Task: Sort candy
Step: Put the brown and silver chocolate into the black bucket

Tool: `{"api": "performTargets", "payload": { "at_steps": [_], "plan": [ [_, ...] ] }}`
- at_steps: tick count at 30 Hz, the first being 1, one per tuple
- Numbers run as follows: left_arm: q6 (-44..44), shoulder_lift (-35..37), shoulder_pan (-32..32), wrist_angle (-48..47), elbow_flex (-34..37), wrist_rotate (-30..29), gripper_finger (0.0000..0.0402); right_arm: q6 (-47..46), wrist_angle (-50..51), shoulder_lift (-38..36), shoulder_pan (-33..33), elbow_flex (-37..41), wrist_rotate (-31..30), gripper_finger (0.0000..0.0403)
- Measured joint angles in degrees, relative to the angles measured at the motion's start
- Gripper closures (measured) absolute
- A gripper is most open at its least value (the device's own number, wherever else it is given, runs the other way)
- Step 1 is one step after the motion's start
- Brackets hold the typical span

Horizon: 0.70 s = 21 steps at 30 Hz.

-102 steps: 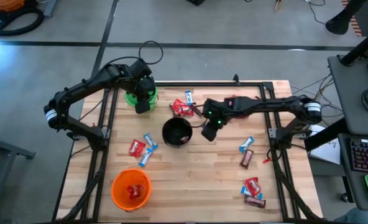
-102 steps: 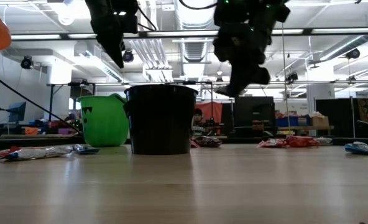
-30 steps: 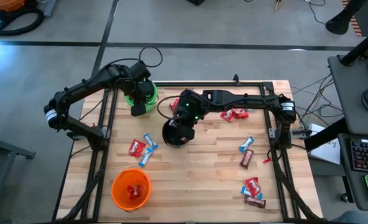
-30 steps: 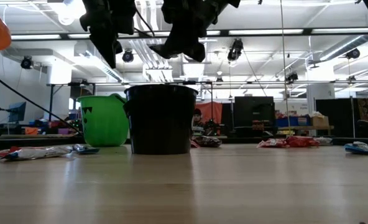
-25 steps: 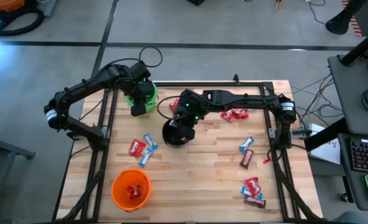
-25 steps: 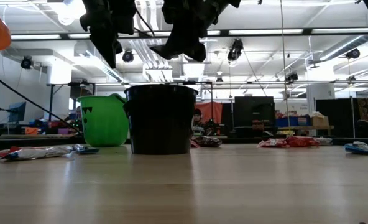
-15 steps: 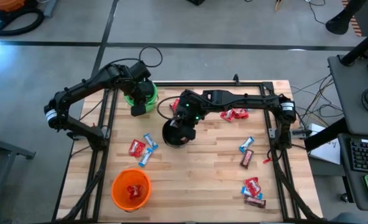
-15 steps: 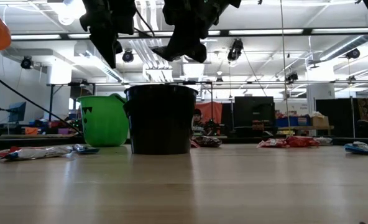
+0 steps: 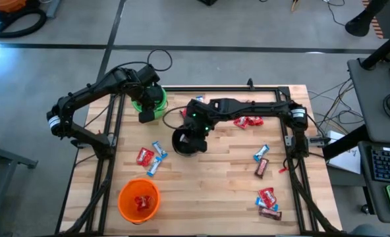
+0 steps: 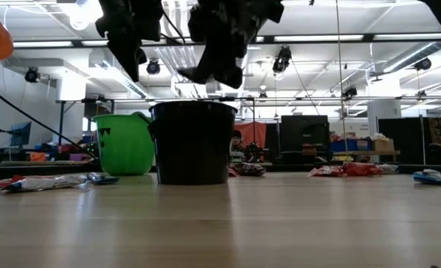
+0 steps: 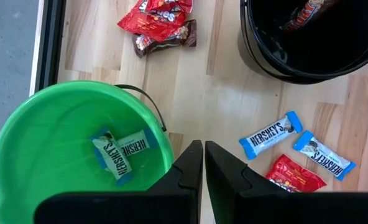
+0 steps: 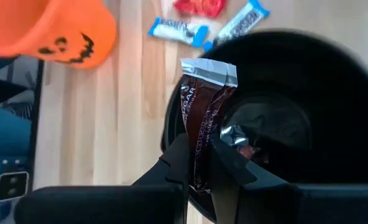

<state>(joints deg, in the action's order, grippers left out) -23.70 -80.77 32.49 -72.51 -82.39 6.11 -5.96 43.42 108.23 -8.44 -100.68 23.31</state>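
My right gripper (image 9: pixel 190 137) hangs over the black cup (image 9: pixel 188 141), shut on a dark brown candy (image 12: pixel 204 106). The cup holds at least one more wrapped candy (image 12: pixel 240 138). My left gripper (image 9: pixel 145 116) is shut on nothing and hovers at the near rim of the green cup (image 11: pixel 66 143), in which two blue-and-white candies (image 11: pixel 120 149) lie. More candy lies on the table: red and blue-and-white pieces (image 9: pixel 151 157) left of the black cup, and red ones (image 9: pixel 248 120) at the far middle. My right gripper pinches the dark brown candy by its lower end (image 12: pixel 199 163) between the two fingers. The fingers slant down from the table's right side, and the bar runs on along them. It is lifted clear, its crimped free end (image 12: pixel 207 70) over the black cup's rim.
An orange cup (image 9: pixel 139 199) with red candy stands near the front left. Blue-and-white and brown candies (image 9: pixel 261 160) and a red and brown pair (image 9: pixel 267 203) lie on the right half. Two candies (image 11: pixel 162 22) lie between the green and black cups.
My right gripper has risen a little, moved over the black cup and turned, still shut on the dark brown candy.
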Motion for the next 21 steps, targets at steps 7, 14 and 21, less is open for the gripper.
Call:
{"api": "performTargets", "payload": {
  "at_steps": [7, 14, 21],
  "plan": [
    [0.07, 0.00, 0.00, 0.00, 0.00, 0.02, 0.0402, -0.46, -0.51, 1.11, -0.03, 0.02, -7.09, 0.0370],
    [0.01, 0.00, 0.00, 0.00, 0.00, 0.02, 0.0402, 1.48, -0.01, 0.33, 0.58, -1.61, -6.82, 0.0371],
    [-0.72, 0.00, 0.00, 0.00, 0.00, 0.02, 0.0402, -0.44, 1.09, 0.33, 1.11, -8.24, -6.82, 0.0367]
  ]
}}
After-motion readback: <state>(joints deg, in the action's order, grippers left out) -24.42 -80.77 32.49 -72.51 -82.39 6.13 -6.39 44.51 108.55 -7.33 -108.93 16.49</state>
